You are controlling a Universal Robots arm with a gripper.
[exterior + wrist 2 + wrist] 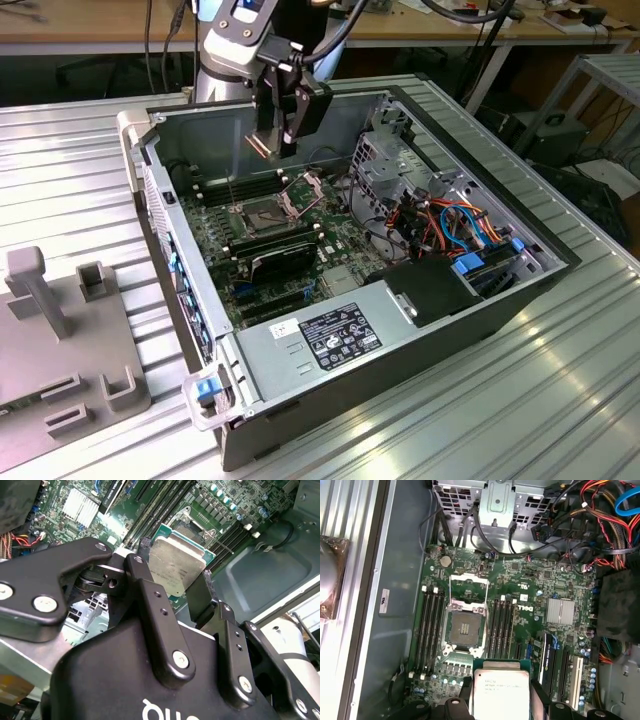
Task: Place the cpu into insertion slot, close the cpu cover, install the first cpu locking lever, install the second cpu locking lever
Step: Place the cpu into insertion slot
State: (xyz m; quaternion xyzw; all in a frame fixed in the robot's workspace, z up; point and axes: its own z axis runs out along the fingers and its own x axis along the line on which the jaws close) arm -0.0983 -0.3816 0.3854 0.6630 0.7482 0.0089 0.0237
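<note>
My gripper point(272, 140) hangs over the open computer case, shut on the cpu point(177, 567), a flat square chip with a silver-grey top. The black fingers point(145, 587) press on two opposite edges of the chip. In the first wrist view the cpu point(501, 690) sits between the fingers, a short way off from the insertion slot point(465, 628). The slot is bare, its dark pin field showing on the green board. Beside the slot the cpu cover point(468, 586) stands swung open. In the exterior view the insertion slot point(262, 217) lies below my gripper, with the cpu cover point(303, 192) raised next to it.
Long black memory slots point(431, 630) flank the socket on both sides. A silver heat sink point(560, 611) and expansion slots lie further along the board. A metal drive cage point(385, 165), coloured cables point(455, 225) and the power supply point(330, 335) fill the case. A grey fixture point(60, 330) stands at the exterior view's left.
</note>
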